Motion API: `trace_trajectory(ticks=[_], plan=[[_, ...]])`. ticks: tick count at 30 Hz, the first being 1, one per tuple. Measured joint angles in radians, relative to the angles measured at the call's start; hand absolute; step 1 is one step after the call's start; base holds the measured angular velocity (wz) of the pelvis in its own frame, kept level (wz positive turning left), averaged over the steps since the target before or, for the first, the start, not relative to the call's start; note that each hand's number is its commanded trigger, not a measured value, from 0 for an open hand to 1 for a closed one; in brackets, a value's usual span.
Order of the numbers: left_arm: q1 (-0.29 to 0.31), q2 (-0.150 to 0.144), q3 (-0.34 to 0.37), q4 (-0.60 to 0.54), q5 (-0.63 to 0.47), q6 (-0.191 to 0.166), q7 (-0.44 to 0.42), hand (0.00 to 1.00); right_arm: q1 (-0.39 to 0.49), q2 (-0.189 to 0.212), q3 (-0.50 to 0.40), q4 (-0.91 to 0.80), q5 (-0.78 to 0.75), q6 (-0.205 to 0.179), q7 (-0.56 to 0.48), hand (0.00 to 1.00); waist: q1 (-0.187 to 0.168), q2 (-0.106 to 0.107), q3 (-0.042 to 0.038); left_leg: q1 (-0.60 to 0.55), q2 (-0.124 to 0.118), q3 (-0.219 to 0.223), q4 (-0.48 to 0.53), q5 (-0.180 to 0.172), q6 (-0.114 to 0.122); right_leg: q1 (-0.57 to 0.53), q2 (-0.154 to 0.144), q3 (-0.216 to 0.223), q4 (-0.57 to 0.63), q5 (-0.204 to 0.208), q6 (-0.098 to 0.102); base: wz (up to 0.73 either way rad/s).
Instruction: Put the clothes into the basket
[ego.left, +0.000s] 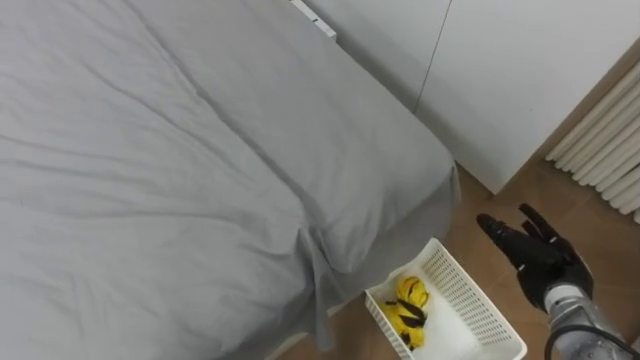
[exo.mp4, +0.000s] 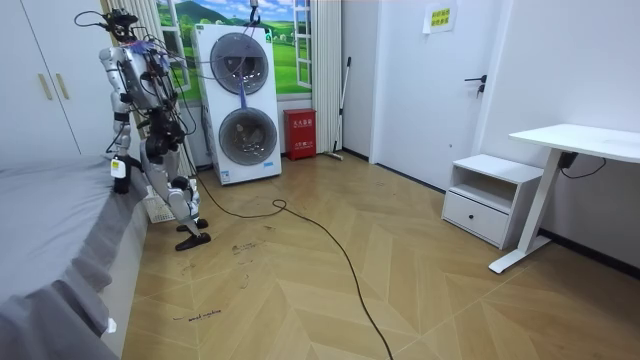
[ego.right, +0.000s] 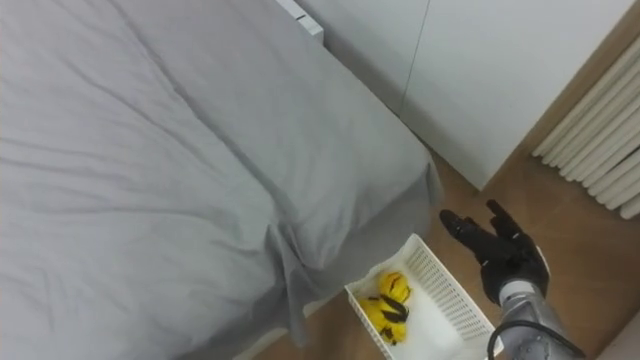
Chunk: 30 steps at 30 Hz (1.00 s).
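The basket (ego.left: 470, 300) at the lower middle is open on top, with yellow clothes (ego.left: 410, 305) only at its left end. The bed (ego.left: 150, 150) stands just beside it on the left. Bare floor (ego.left: 560, 195) lies to the right, where the right hand (ego.left: 535, 250) hangs with fingers spread. The cupboard (ego.left: 520, 60) and radiator (ego.left: 610, 130) wall off the upper right.

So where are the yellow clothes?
The yellow clothes lie in the white basket on the floor, by the corner of the grey bed. The robot's open right hand hovers just right of it.
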Motion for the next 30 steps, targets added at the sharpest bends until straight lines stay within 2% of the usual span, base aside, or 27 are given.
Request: trace_trajectory(ticks=[6, 11, 15, 19, 23, 24, 25, 26, 28, 30], plan=[[-0.005, -0.003, -0.016, 0.013, -0.033, -0.019, 0.0, 0.0, 0.016, 0.016, 0.001, -0.007, 0.0, -0.012, -0.001, 0.0, -0.003, -0.015, -0.0067, 0.01, 0.0, -0.011, 0.0, 0.0, 0.0, 0.021, -0.004, -0.012, -0.006, 0.0, 0.0, 0.06], [-0.009, -0.003, -0.048, 0.018, -0.039, -0.021, 0.0, 0.0, 0.038, 0.016, 0.017, -0.045, -0.008, -0.031, -0.002, 0.0, -0.003, -0.016, -0.0061, 0.013, -0.001, -0.025, 0.0, 0.0, 0.0, 0.034, -0.007, -0.026, -0.021, 0.0, 0.0, 0.09], [-0.009, -0.004, -0.049, 0.022, -0.039, -0.022, 0.0, 0.0, 0.053, 0.016, 0.049, -0.084, -0.022, -0.041, 0.001, 0.0, -0.003, -0.018, -0.0041, 0.02, 0.0, -0.026, -0.001, 0.0, 0.0, 0.048, -0.007, -0.026, -0.02, 0.0, -0.001, 0.0], [-0.006, -0.002, -0.046, 0.016, -0.039, -0.025, 0.0, 0.0, 0.085, 0.016, 0.05, -0.126, -0.03, -0.041, 0.015, 0.0, 0.0, -0.03, 0.0031, 0.025, 0.0, -0.029, -0.003, 0.0, -0.001, 0.051, -0.009, -0.027, -0.021, 0.0, 0.0, 0.01], [0.012, -0.001, -0.045, -0.002, -0.036, -0.028, 0.0, 0.0, 0.111, 0.018, 0.068, -0.132, -0.026, -0.041, 0.014, 0.0, 0.007, -0.038, 0.0016, 0.028, 0.0, -0.037, -0.003, 0.0, -0.001, 0.057, -0.009, -0.037, -0.026, -0.001, 0.0, 0.06], [0.012, 0.001, -0.042, -0.002, -0.029, -0.03, 0.001, 0.0, 0.126, 0.021, 0.081, -0.13, -0.023, -0.041, 0.015, 0.0, 0.005, -0.041, 0.0033, 0.03, 0.0, -0.05, -0.003, 0.0, -0.001, 0.068, -0.01, -0.048, -0.035, 0.0, -0.001, 0.26], [0.014, 0.001, -0.04, -0.004, -0.028, -0.033, 0.004, 0.0, 0.143, 0.032, 0.082, -0.112, -0.026, -0.044, 0.019, 0.0, 0.003, -0.048, 0.007, 0.042, 0.001, -0.058, -0.005, 0.001, -0.002, 0.086, -0.011, -0.058, -0.042, 0.0, -0.002, 0.25], [0.018, 0.001, -0.038, -0.005, -0.028, -0.035, 0.006, 0.0, 0.15, 0.039, 0.082, -0.096, -0.032, -0.044, 0.022, 0.0, 0.006, -0.052, 0.0071, 0.05, 0.001, -0.059, -0.005, 0.002, -0.003, 0.097, -0.011, -0.06, -0.046, -0.001, -0.004, 0.21], [0.032, 0.001, -0.038, -0.009, -0.027, -0.05, 0.007, 0.0, 0.181, 0.067, 0.117, -0.021, -0.035, -0.05, 0.023, 0.0, 0.026, -0.061, 0.0051, 0.077, 0.002, -0.082, -0.007, 0.003, -0.005, 0.149, -0.012, -0.082, -0.079, -0.002, -0.006, 0.25], [0.038, 0.001, -0.038, -0.026, -0.027, -0.061, 0.008, 0.0, 0.205, 0.103, 0.139, 0.019, -0.029, -0.049, 0.024, 0.0, 0.029, -0.065, 0.0036, 0.089, 0.001, -0.102, -0.011, 0.003, -0.006, 0.174, -0.013, -0.104, -0.093, -0.001, -0.007, 0.33]])
